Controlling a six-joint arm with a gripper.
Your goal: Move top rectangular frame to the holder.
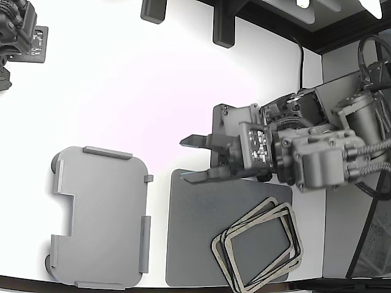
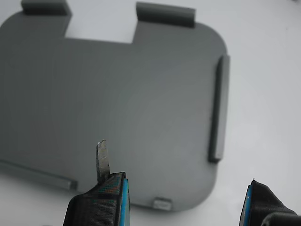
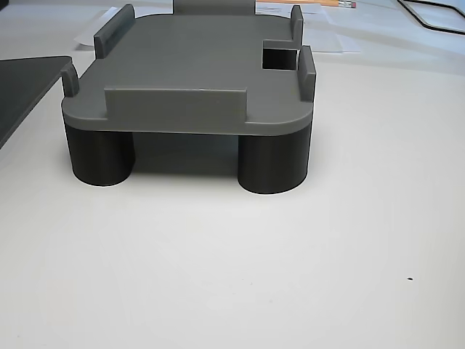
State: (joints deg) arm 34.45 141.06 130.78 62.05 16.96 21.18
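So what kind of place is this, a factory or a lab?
Probably a lab test bench rather than a factory line: a plain white table, robot arms (one with an open gripper), a grey holder raised on stubby legs, and a small stack of thin frames on a dark mat.

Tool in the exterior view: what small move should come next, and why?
Probably swing the tool back over the top rectangular frame and lower it. The tool is open and empty above the mat's edge, the holder is bare, and the frames remain stacked.
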